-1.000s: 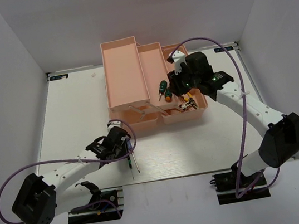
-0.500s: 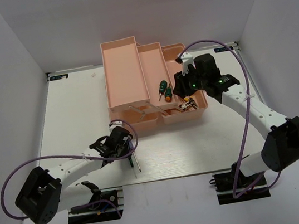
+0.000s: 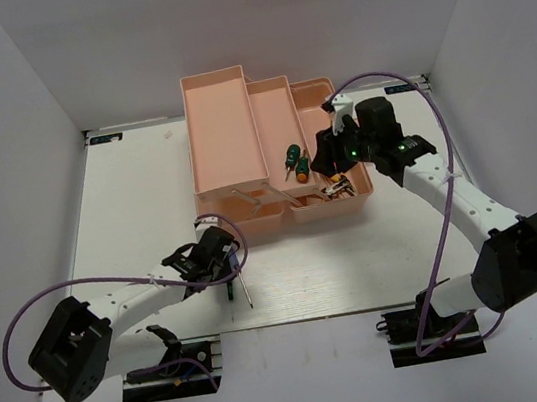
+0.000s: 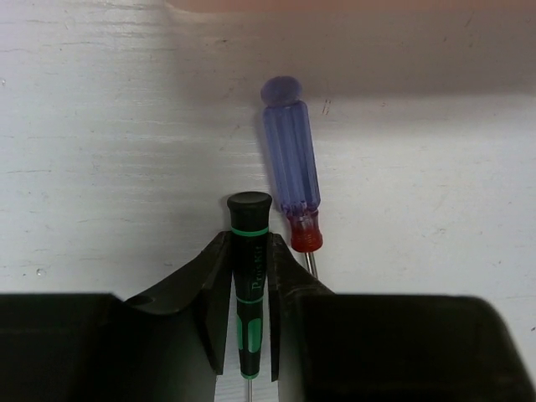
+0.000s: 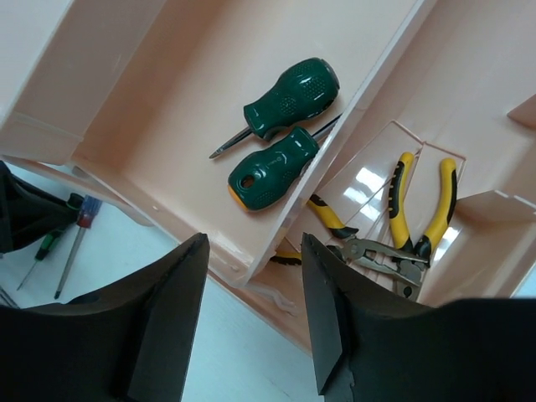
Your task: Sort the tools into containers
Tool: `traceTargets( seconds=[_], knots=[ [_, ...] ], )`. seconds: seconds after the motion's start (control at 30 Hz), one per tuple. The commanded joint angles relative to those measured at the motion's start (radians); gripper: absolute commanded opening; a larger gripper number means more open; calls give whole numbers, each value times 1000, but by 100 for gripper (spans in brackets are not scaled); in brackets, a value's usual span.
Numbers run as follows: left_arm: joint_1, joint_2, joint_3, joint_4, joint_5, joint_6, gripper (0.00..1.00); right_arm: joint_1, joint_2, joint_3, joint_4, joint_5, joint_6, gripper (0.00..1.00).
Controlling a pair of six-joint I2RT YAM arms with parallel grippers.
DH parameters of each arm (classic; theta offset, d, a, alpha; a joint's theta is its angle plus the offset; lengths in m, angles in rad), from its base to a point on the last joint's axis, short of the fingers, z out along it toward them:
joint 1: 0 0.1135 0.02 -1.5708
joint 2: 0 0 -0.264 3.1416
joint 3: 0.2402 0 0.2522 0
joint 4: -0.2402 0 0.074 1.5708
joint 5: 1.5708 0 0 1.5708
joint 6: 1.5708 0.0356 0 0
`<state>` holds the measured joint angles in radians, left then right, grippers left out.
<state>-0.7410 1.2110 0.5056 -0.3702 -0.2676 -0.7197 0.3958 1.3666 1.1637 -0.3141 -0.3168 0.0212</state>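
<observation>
A black-and-green precision screwdriver [image 4: 249,219] lies on the white table between the fingers of my left gripper [image 4: 249,244], which is shut on its handle. A blue-handled screwdriver [image 4: 291,163] with a red collar lies right beside it, apart from the fingers. In the top view my left gripper [image 3: 221,260] is just in front of the peach-pink toolbox [image 3: 221,132]. My right gripper [image 5: 254,244] is open and empty above the toolbox [image 5: 167,92]. Two dark green stubby screwdrivers [image 5: 289,99] lie in its tray. Two yellow-handled pliers [image 5: 423,213] lie in the lower compartment.
The toolbox stands open at the table's far middle, its tray divider [image 5: 360,92] between the screwdrivers and the pliers. White walls enclose the table on three sides. Purple cables loop from both arms.
My right gripper has barely moved above the toolbox. My left gripper has shifted slightly over the two screwdrivers on the table.
</observation>
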Motion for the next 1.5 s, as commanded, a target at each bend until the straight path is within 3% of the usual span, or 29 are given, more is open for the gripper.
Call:
traceTargets(
  seconds=[0.0, 0.03, 0.1, 0.13, 0.37, 0.47, 0.57, 0.6, 0.63, 0.93, 1.17, 1.47],
  knots=[
    [0, 7, -23, -116, -27, 0, 10, -8, -40, -10, 37, -45, 11, 55],
    [0, -4, -12, -133, -18, 0, 9, -9, -43, -13, 40, -68, 8, 61],
    [-9, -65, 2, -142, -6, 9, 4, -11, -49, -19, 40, -102, -17, 88],
    [-9, -92, 16, -156, 13, 9, 4, -14, -57, -31, 37, -140, -14, 91],
    [-18, -301, 154, -147, 206, 225, 0, -17, -86, -76, 1, -515, -217, 91],
    [-18, -347, 221, -103, 356, 308, 0, -15, -64, -72, -31, -614, -257, 88],
    [-18, -357, 289, -58, 386, 367, 0, -15, -46, -53, -78, -697, -315, 47],
    [-18, -357, 309, -58, 386, 381, 0, -12, -40, -49, -91, -724, -325, 27],
    [-18, -357, 359, -58, 355, 391, 0, -12, -28, -41, -118, -741, -343, 0],
    [15, -118, 676, 34, 117, 529, 0, 12, -27, -29, -273, -760, -494, 0],
    [93, 113, 901, 56, -85, 583, 0, 112, -6, -33, -359, -662, -578, 29],
    [206, 263, 1080, 33, -61, 571, 0, 369, 37, -62, -324, -382, -577, 35]
  ],
)
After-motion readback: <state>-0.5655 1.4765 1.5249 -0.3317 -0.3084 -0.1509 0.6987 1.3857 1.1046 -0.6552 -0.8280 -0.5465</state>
